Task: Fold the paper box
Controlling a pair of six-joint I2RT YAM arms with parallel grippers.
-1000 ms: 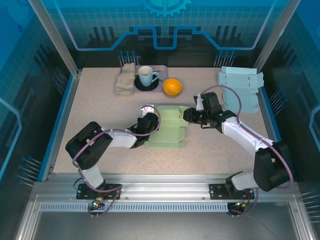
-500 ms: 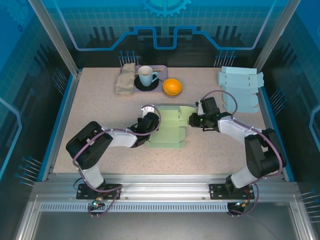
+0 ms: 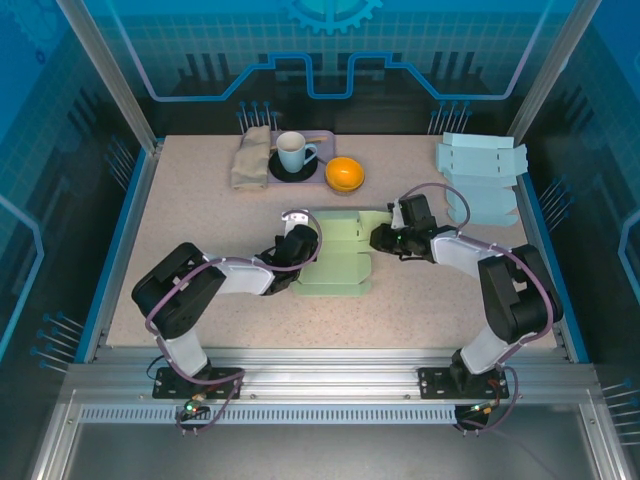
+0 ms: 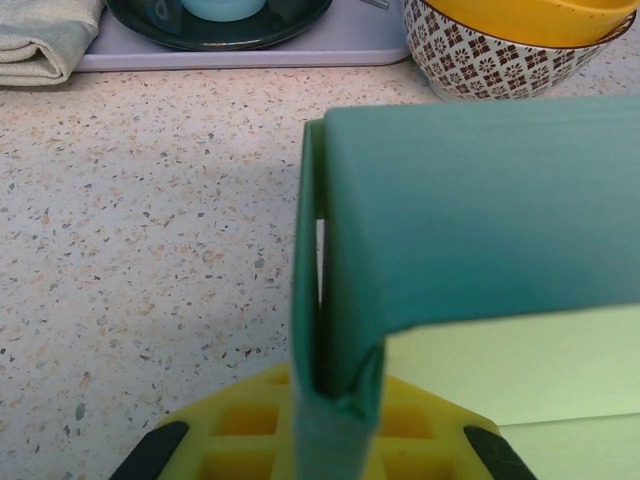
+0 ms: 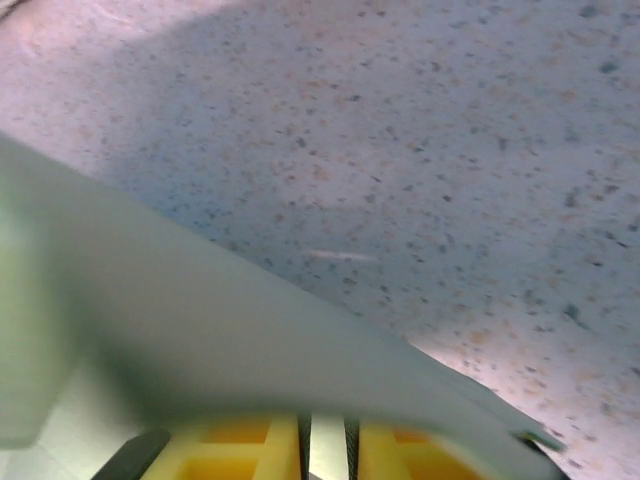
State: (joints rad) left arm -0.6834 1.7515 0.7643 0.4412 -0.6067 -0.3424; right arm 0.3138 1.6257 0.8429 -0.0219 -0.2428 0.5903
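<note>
— Green paper box (image 3: 335, 262), one item: location, condition?
— Centre of the table (image 3: 200, 230), between both arms. Partly folded, by my reading: left wall upright, base flat, other walls and tucks outstanding.
— Holds?
— Left gripper (image 3: 298, 248): fingers clamped on the upright wall. Right gripper (image 3: 379, 238): fingers partly open, apparently at the right flap's edge, not yet pinching it.
— Nearby?
— Stack of flat blue blanks (image 3: 480, 175), far right corner.

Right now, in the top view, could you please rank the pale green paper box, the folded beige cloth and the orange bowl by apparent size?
Largest: pale green paper box.
Then: folded beige cloth.
Smallest: orange bowl.
</note>
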